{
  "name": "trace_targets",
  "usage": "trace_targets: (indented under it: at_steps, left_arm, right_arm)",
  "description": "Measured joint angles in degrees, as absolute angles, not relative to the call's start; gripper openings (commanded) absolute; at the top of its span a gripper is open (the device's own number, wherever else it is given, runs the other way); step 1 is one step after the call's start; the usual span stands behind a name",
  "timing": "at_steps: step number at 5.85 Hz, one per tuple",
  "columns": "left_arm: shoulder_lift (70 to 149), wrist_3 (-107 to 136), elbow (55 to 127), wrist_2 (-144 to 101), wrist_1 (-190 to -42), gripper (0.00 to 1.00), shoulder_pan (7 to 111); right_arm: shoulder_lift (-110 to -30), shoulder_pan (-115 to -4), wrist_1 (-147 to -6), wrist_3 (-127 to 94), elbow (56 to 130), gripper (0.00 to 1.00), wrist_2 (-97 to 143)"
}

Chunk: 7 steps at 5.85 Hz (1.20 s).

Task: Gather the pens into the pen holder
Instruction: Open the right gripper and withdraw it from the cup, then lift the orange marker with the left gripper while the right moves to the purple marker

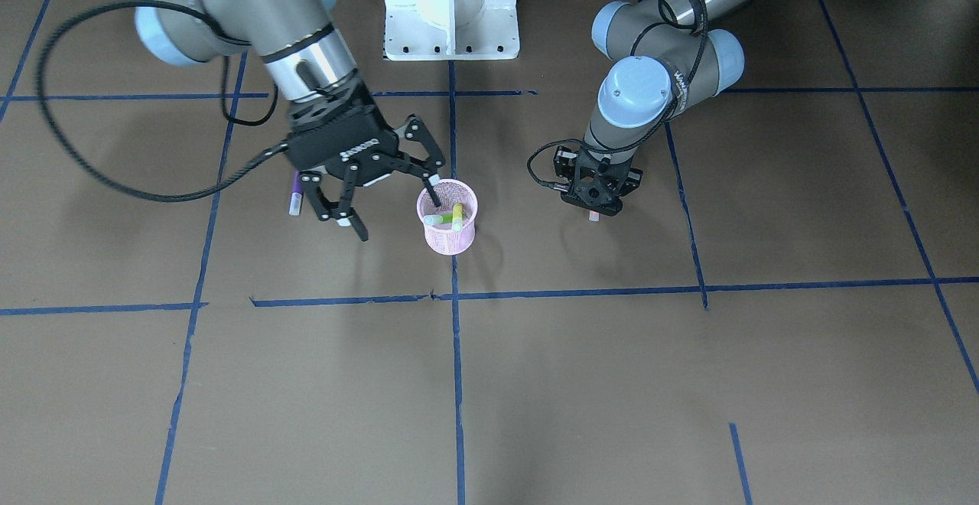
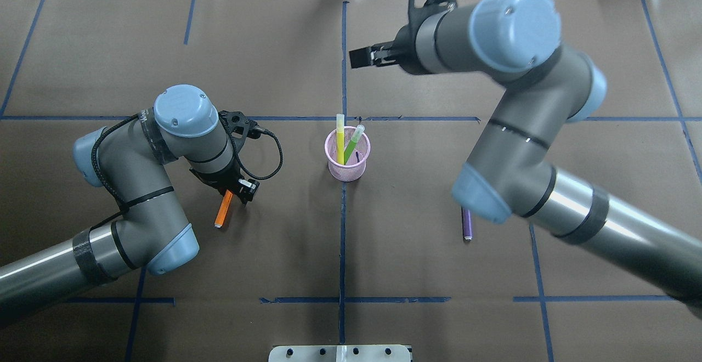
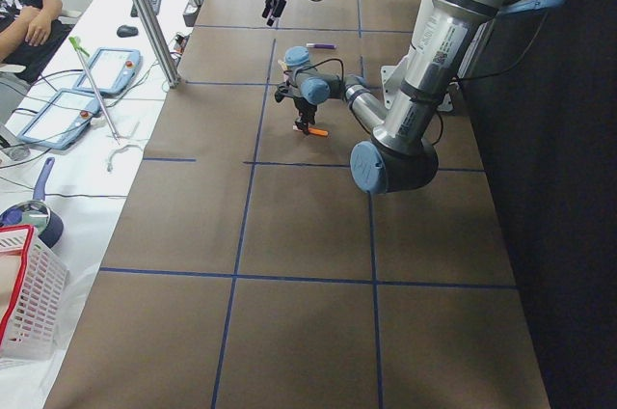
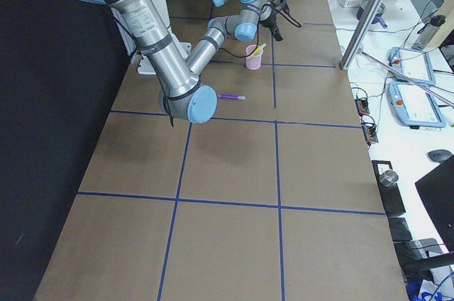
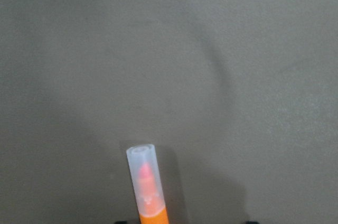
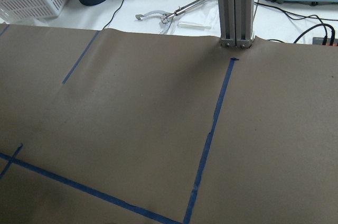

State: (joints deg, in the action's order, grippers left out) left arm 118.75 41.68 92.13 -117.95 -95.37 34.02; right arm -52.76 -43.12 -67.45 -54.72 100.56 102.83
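Observation:
The pink mesh pen holder (image 2: 347, 156) (image 1: 447, 229) stands at the table's middle with a yellow pen (image 2: 340, 140) and a green pen (image 2: 354, 138) leaning in it. An orange pen (image 2: 223, 210) (image 5: 148, 187) lies flat on the table. My left gripper (image 2: 241, 186) (image 1: 594, 203) points down over its upper end, with the finger edges standing wide of it, so open. A purple pen (image 2: 466, 225) (image 1: 295, 193) lies partly under my right arm. My right gripper (image 1: 394, 210) (image 2: 373, 57) hangs open and empty high above the table.
The robot's white base (image 1: 451, 8) sits at the back edge. Blue tape lines grid the brown table. Beyond the far edge are a metal post (image 6: 235, 7), a white basket (image 3: 29, 293), a pot, control pendants and a seated person (image 3: 29, 13).

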Motion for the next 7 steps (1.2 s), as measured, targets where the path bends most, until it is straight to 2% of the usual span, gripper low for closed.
trace_targets:
  at_steps: [1,4,7]
  left_arm:
    - [118.8,41.7,92.2,-118.1,-95.4,0.01,34.2]
    - [118.9,41.7,92.6,-118.2,-95.2,0.00,34.8]
    - [119.0,41.9,97.9,-117.7,-95.0,0.00,39.9]
  right_arm:
    - [-52.9,-46.0,-69.7,-54.3,101.1,1.00,107.3]
    - [-53.2,-47.3,-70.6,-54.0,101.1,1.00,109.1]
    - [-54.9,-49.1,-78.3,-54.0,101.4,1.00,114.1]
